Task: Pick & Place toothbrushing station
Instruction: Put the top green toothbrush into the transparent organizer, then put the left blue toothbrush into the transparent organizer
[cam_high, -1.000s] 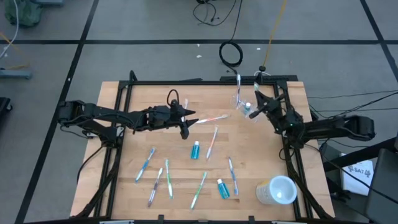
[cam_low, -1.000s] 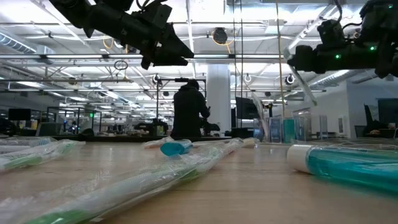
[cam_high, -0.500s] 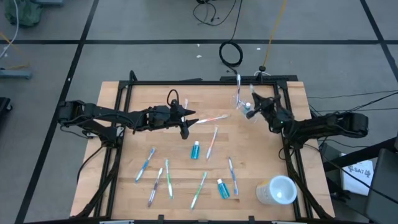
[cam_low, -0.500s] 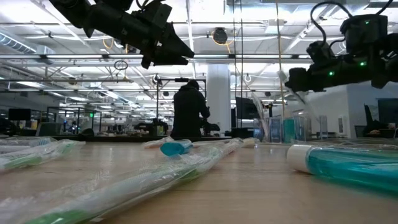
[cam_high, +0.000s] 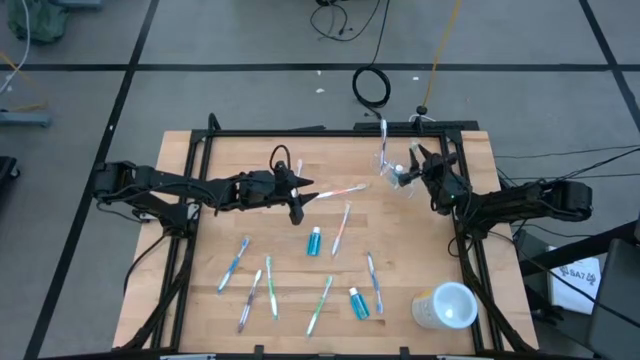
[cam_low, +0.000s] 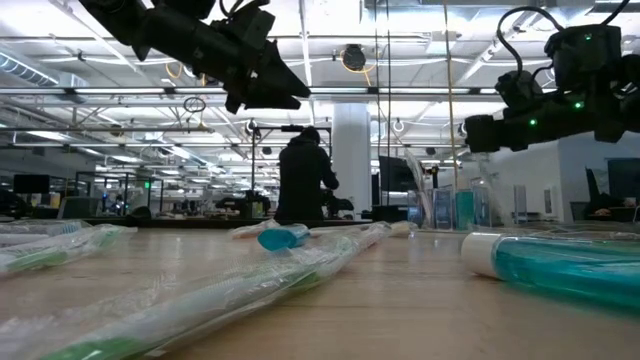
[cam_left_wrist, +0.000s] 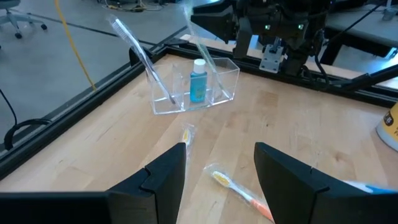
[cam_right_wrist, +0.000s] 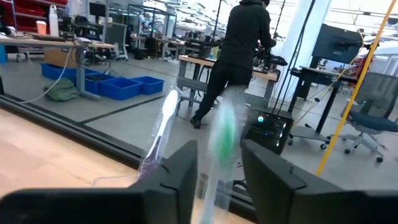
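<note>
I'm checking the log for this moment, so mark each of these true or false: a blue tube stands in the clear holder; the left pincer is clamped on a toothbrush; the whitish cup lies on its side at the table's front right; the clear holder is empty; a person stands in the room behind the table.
1. A blue tube stands in the clear holder: true.
2. The left pincer is clamped on a toothbrush: false. It hangs open above an orange-tipped toothbrush and holds nothing.
3. The whitish cup lies on its side at the table's front right: true.
4. The clear holder is empty: false. It holds the tube and two wrapped toothbrushes.
5. A person stands behind the table: true.
</note>
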